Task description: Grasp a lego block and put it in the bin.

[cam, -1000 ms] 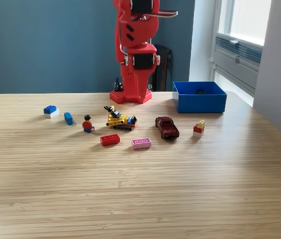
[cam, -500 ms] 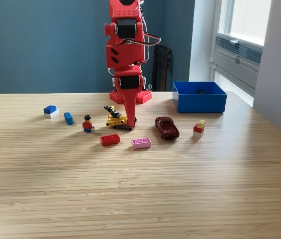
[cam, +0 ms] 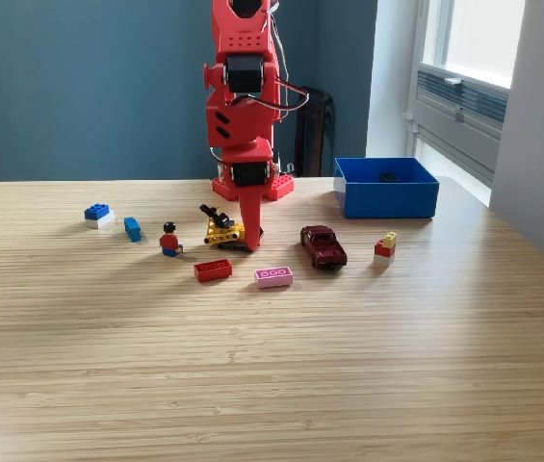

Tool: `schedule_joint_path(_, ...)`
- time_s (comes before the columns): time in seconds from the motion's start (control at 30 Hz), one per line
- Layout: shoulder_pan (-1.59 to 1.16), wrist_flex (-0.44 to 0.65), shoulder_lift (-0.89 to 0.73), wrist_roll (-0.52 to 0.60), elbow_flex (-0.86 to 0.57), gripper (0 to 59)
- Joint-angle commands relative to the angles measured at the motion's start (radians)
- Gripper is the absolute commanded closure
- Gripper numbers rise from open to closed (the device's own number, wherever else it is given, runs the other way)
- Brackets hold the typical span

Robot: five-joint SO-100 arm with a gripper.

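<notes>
Lowering squarely over the yellow vehicle suits the gripper, finger state unreadable, with the bin at two o'clock.

A dark red toy car sits on the wooden table.

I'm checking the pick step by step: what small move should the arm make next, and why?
Probably shut the gripper and lift slightly: it points down at the yellow lego vehicle, right against it, though whether it already grips cannot be seen. The blue bin waits to the exterior view's right.
</notes>
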Motion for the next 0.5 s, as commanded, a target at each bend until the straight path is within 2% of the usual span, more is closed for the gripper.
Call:
schedule_joint_path(0.03, 0.015, -0.074, 0.009, -0.012, 0.041, 35.7)
schedule_joint_path(0.13, 0.020, -0.104, 0.009, -0.011, 0.049, 38.8)
schedule_joint_path(0.17, 0.021, -0.114, 0.009, -0.011, 0.052, 43.1)
schedule_joint_path(0.2, 0.021, -0.118, 0.009, -0.006, 0.052, 50.0)
schedule_joint_path(0.27, 0.023, -0.126, 0.009, 0.012, 0.054, 58.6)
schedule_joint_path(0.5, 0.025, -0.140, 0.009, 0.046, 0.052, 58.6)
